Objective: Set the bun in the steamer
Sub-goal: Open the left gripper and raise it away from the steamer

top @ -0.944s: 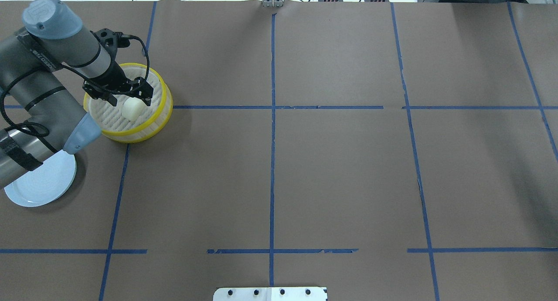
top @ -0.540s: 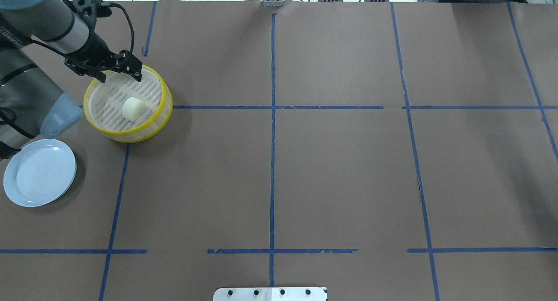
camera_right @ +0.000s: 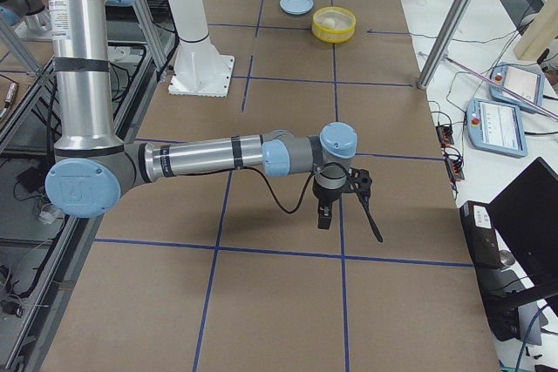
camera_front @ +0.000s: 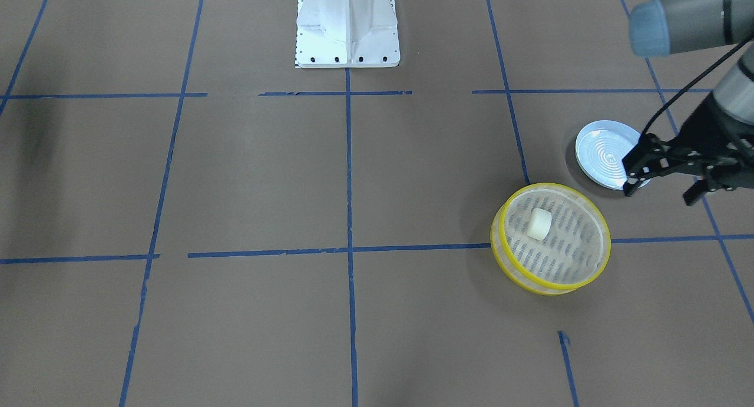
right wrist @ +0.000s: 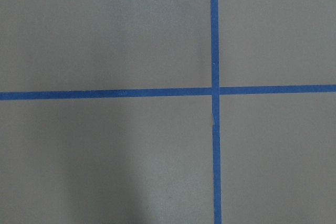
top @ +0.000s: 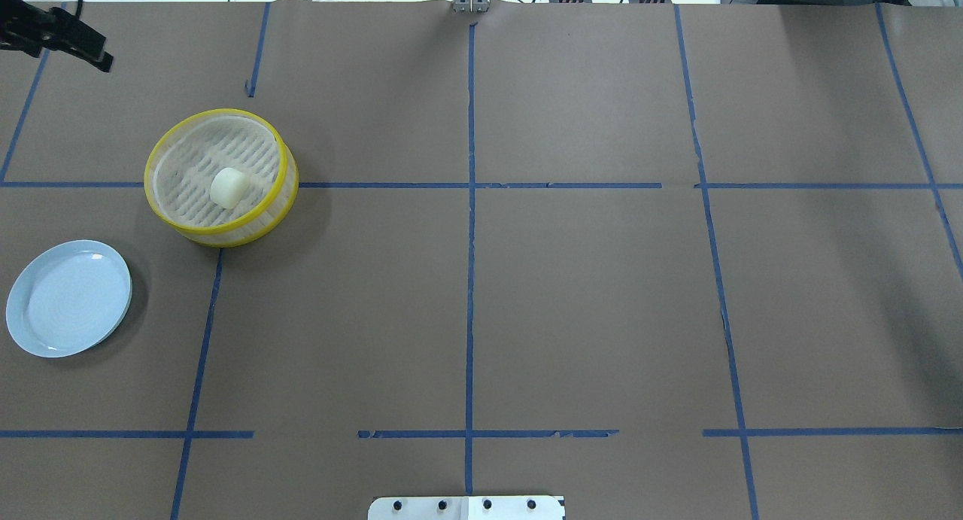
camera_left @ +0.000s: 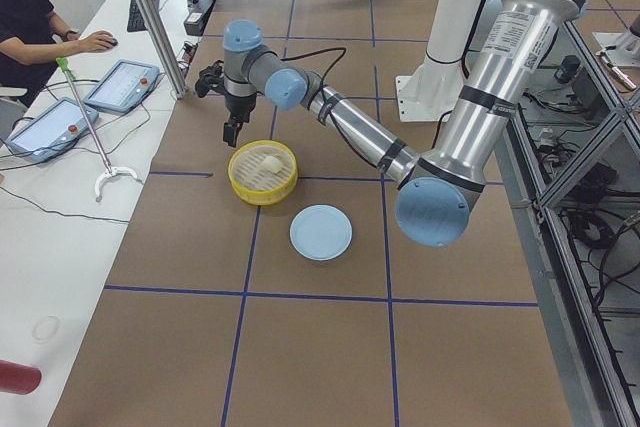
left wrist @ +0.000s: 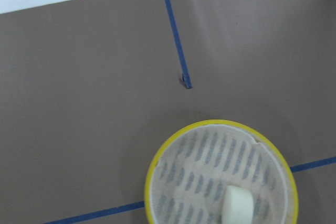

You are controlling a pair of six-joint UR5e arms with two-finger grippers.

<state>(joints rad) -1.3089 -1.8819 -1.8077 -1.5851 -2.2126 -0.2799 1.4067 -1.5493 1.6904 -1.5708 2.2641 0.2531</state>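
Left jaws: spread wide and holding nothing. The left gripper (camera_front: 658,194) hangs above the table, off to one side of the steamer and touching neither it nor the plate.
Right jaws: I cannot tell how they stand. The right gripper (camera_right: 336,202) shows best in the right side view, over a blue tape line at the table's other end, well apart from the steamer.
Bun: 1 bun (camera_front: 539,224) lies on the slatted floor inside the rim, a little off centre, with no finger on it.
Steamer: the steamer (camera_front: 568,257) sits upright on the paper, across a tape line.
Plate: the pale blue plate (camera_front: 601,154) is near the steamer but apart from it.
Progress: the placing looks done, since the bun rests in the basket and is released. At most, the left arm has to get clear.
Surface: the table (camera_front: 235,177) is covered in brown paper with a grid of blue tape; the white robot base (camera_front: 347,24) stands at its edge.
Room: an operator (camera_left: 30,7) sits at a white bench with 2 tablets (camera_left: 120,85).
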